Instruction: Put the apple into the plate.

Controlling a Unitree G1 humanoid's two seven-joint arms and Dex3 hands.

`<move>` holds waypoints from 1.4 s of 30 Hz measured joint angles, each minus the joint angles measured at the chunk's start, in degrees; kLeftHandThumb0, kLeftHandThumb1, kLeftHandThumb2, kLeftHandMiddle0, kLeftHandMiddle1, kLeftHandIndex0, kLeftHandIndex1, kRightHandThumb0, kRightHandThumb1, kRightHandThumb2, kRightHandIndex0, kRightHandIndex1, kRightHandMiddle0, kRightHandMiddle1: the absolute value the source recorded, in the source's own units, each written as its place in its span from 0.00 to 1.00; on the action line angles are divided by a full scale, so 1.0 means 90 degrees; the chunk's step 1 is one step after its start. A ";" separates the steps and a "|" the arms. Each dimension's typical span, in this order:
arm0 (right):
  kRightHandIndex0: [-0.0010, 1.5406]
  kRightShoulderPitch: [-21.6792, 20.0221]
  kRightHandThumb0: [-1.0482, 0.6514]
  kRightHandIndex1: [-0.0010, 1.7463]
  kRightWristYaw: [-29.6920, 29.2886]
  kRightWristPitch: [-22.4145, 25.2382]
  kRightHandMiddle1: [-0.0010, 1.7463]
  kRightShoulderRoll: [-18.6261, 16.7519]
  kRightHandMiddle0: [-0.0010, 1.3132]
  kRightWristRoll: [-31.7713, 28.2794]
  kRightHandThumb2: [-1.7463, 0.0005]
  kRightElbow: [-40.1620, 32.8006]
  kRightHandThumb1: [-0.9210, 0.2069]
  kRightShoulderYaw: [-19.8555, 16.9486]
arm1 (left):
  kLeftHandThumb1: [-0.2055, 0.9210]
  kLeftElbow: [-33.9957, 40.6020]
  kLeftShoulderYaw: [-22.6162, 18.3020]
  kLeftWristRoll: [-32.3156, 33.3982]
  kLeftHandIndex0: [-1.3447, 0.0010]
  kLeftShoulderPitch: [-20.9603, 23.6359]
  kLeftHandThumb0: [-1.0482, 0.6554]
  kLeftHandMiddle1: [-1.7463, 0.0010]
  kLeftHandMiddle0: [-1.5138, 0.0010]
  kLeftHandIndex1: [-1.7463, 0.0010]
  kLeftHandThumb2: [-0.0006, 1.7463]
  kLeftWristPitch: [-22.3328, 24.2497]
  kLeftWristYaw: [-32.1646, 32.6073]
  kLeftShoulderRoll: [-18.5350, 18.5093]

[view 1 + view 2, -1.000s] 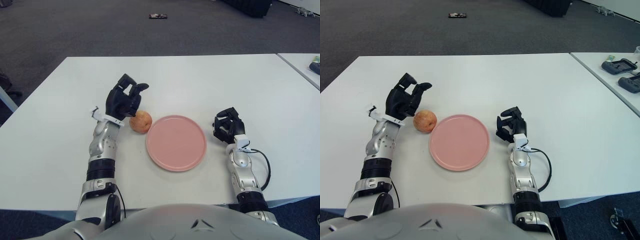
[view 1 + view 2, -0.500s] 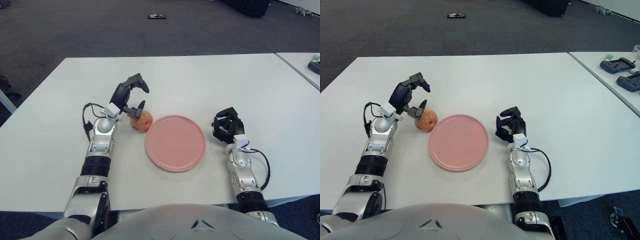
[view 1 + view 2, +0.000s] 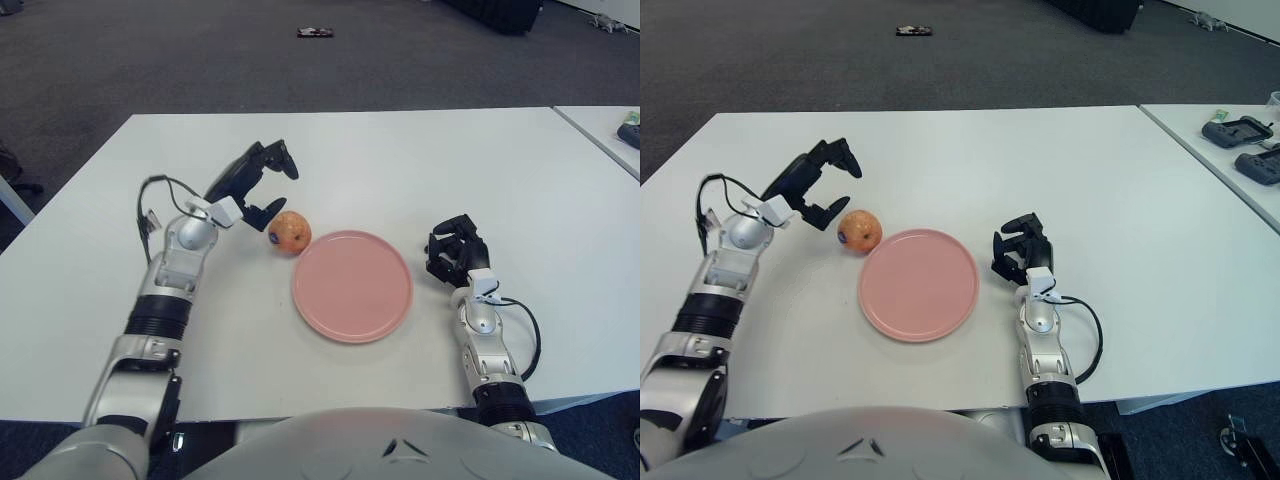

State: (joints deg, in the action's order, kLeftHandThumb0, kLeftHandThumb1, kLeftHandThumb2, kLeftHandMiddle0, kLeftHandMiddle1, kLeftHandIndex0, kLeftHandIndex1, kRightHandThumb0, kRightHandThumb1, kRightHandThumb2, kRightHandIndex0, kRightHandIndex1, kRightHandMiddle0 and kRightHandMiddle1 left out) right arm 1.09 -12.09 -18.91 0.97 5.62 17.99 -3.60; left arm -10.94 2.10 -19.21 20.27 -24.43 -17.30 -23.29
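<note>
Sitting on the white counter (image 3: 420,160), the apple (image 3: 289,230) is just left of the pink plate (image 3: 352,284), close by its far left rim, not yet in it. The left robot hand (image 3: 252,186) is just to the left of the apple and a bit farther back. Its fingers (image 3: 283,160) are partly open and hold nothing. One finger tip shows right next to the apple, but I cannot tell if it touches. The apple is round, so it has no long side to line up with. The right robot hand (image 3: 455,250) shows just right of the plate, fingers curled, holding nothing. The left robot hand is much nearer the apple, so it looks like the one to grab it and carry it right.
</note>
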 measured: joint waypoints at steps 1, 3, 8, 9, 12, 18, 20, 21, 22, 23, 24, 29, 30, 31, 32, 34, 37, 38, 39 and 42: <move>0.37 0.0000 0.38 0.82 0.0001 0.0000 1.00 -0.0001 0.31 0.0000 0.42 0.0002 0.31 0.0002 | 0.43 0.0037 0.0043 -0.0061 1.00 0.0027 0.17 0.57 1.00 0.43 0.61 0.0002 0.0000 -0.0062; 0.38 0.0000 0.38 0.82 0.0001 -0.0005 1.00 -0.0003 0.31 -0.0002 0.42 0.0006 0.31 0.0004 | 0.46 0.0059 0.0123 -0.0193 1.00 0.0072 0.16 0.66 1.00 0.50 0.60 -0.0015 0.0002 -0.0155; 0.38 0.0000 0.38 0.82 0.0001 -0.0024 1.00 -0.0004 0.31 -0.0007 0.42 0.0014 0.31 0.0000 | 0.54 0.0003 0.0383 -0.0436 1.00 0.0153 0.10 0.89 1.00 0.73 0.55 -0.0110 -0.0049 -0.0387; 0.38 0.0000 0.38 0.83 0.0001 -0.0025 1.00 -0.0005 0.31 -0.0009 0.42 0.0014 0.31 0.0000 | 0.54 -0.0025 0.0438 -0.0461 1.00 0.0172 0.08 0.92 1.00 0.77 0.55 -0.0138 -0.0074 -0.0444; 0.38 0.0000 0.38 0.83 0.0002 -0.0037 1.00 -0.0009 0.31 -0.0013 0.42 0.0018 0.31 -0.0001 | 0.57 -0.0092 0.0561 -0.0490 1.00 0.0235 0.07 0.97 1.00 0.89 0.53 -0.0216 -0.0157 -0.0580; 0.38 0.0000 0.38 0.83 0.0002 -0.0042 1.00 -0.0009 0.31 -0.0015 0.43 0.0024 0.31 -0.0013 | 0.58 -0.0117 0.0791 -0.0410 1.00 0.0428 0.05 1.00 1.00 0.99 0.52 -0.0283 -0.0672 -0.0855; 0.38 0.0000 0.38 0.83 0.0003 -0.0045 1.00 -0.0010 0.31 -0.0014 0.43 0.0025 0.30 -0.0012 | 0.57 -0.0101 0.0854 -0.0364 1.00 0.0490 0.05 1.00 1.00 0.99 0.52 -0.0259 -0.0873 -0.0916; 0.38 0.0000 0.38 0.83 0.0003 -0.0046 1.00 -0.0010 0.31 -0.0014 0.43 0.0025 0.30 -0.0012 | 0.57 -0.0093 0.0884 -0.0338 1.00 0.0512 0.05 1.00 1.00 1.00 0.52 -0.0245 -0.0969 -0.0939; 0.37 0.0000 0.38 0.83 0.0004 -0.0046 1.00 -0.0010 0.30 -0.0014 0.43 0.0025 0.30 -0.0011 | 0.56 -0.0084 0.0926 -0.0305 1.00 0.0540 0.05 1.00 1.00 1.00 0.51 -0.0228 -0.1108 -0.0969; 0.37 0.0000 0.38 0.83 0.0004 -0.0045 1.00 -0.0010 0.30 -0.0013 0.43 0.0025 0.30 -0.0011 | 0.56 -0.0075 0.0981 -0.0269 1.00 0.0571 0.05 1.00 1.00 1.00 0.51 -0.0206 -0.1244 -0.0997; 0.37 -0.0001 0.38 0.83 0.0004 -0.0044 1.00 -0.0010 0.31 -0.0013 0.43 0.0025 0.30 -0.0011 | 0.56 -0.0067 0.1036 -0.0241 1.00 0.0597 0.06 1.00 1.00 1.00 0.51 -0.0196 -0.1377 -0.1026; 0.37 0.0000 0.38 0.83 0.0004 -0.0045 1.00 -0.0010 0.31 -0.0013 0.43 0.0026 0.31 -0.0012 | 0.55 -0.0062 0.1236 -0.0151 1.00 0.0671 0.06 1.00 1.00 1.00 0.51 -0.0198 -0.1856 -0.1097; 0.37 0.0000 0.38 0.83 0.0006 -0.0045 1.00 -0.0010 0.31 -0.0013 0.43 0.0026 0.31 -0.0012 | 0.55 -0.0060 0.1274 -0.0143 1.00 0.0682 0.07 1.00 1.00 1.00 0.50 -0.0200 -0.1935 -0.1111; 0.37 0.0000 0.38 0.83 0.0008 -0.0047 1.00 -0.0009 0.31 -0.0014 0.43 0.0026 0.31 -0.0012 | 0.54 -0.0058 0.1299 -0.0137 1.00 0.0693 0.07 1.00 1.00 1.00 0.50 -0.0200 -0.2004 -0.1120; 0.37 0.0000 0.38 0.83 0.0011 -0.0048 1.00 -0.0009 0.31 -0.0014 0.43 0.0025 0.31 -0.0012 | 0.53 -0.0055 0.1318 -0.0133 1.00 0.0700 0.08 1.00 1.00 1.00 0.51 -0.0200 -0.2060 -0.1131; 0.37 0.0001 0.38 0.82 0.0019 -0.0051 1.00 -0.0009 0.31 -0.0014 0.43 0.0024 0.31 -0.0012 | 0.51 -0.0045 0.1357 -0.0111 1.00 0.0715 0.09 1.00 1.00 1.00 0.52 -0.0199 -0.2205 -0.1165; 0.38 0.0007 0.38 0.82 0.0020 -0.0050 1.00 -0.0007 0.31 -0.0014 0.43 0.0020 0.31 -0.0016 | 0.48 -0.0046 0.1459 -0.0083 1.00 0.0759 0.11 1.00 1.00 1.00 0.53 -0.0198 -0.2469 -0.1227; 0.38 0.0009 0.38 0.82 0.0020 -0.0049 1.00 -0.0006 0.31 -0.0013 0.43 0.0019 0.31 -0.0018 | 0.46 -0.0050 0.1506 -0.0063 1.00 0.0776 0.12 1.00 1.00 1.00 0.54 -0.0198 -0.2571 -0.1247; 0.38 0.0010 0.38 0.82 0.0020 -0.0048 1.00 -0.0005 0.31 -0.0014 0.43 0.0018 0.31 -0.0019 | 0.46 -0.0055 0.1544 -0.0051 1.00 0.0795 0.12 1.00 1.00 1.00 0.54 -0.0198 -0.2669 -0.1261; 0.38 0.0011 0.38 0.82 0.0020 -0.0045 1.00 -0.0005 0.31 -0.0013 0.43 0.0017 0.31 -0.0023 | 0.41 -0.0080 0.1664 -0.0018 1.00 0.0871 0.15 1.00 1.00 1.00 0.57 -0.0160 -0.2975 -0.1280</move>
State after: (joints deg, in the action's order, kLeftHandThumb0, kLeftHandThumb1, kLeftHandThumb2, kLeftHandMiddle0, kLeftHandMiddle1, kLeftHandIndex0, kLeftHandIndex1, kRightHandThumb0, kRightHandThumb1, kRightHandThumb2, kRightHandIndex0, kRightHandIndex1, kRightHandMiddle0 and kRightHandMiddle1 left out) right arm 1.19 -11.91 -19.32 0.92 5.50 18.14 -3.80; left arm -11.66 17.07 -19.37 28.12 -25.88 -44.07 -34.82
